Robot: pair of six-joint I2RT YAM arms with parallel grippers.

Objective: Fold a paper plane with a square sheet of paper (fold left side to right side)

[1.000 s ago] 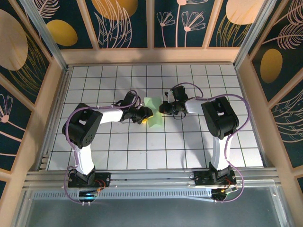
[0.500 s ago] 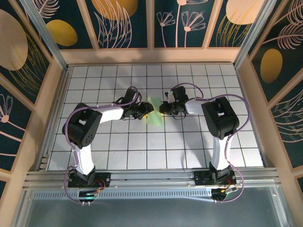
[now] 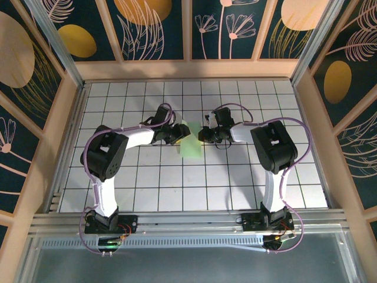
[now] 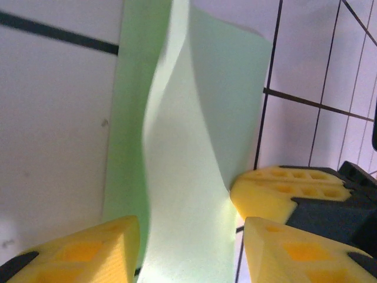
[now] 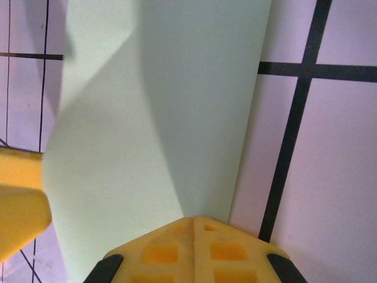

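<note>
Standing half-curled at the middle of the grid table (image 3: 147, 183), the square sheet of paper (image 3: 189, 144) has its left flap lifted and bowed between the partly spread jaws of the left gripper (image 4: 189, 230). The right gripper (image 5: 193, 227), pads pressed together, pins the sheet's right edge to the tiles.

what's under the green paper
White grid tiles show around the square sheet of paper, so it lies on them. Whatever sits beneath the sheet and its raised flap is covered.

White grid-tile table (image 3: 177, 188) — dark floral panels (image 3: 156, 29) behind
</note>
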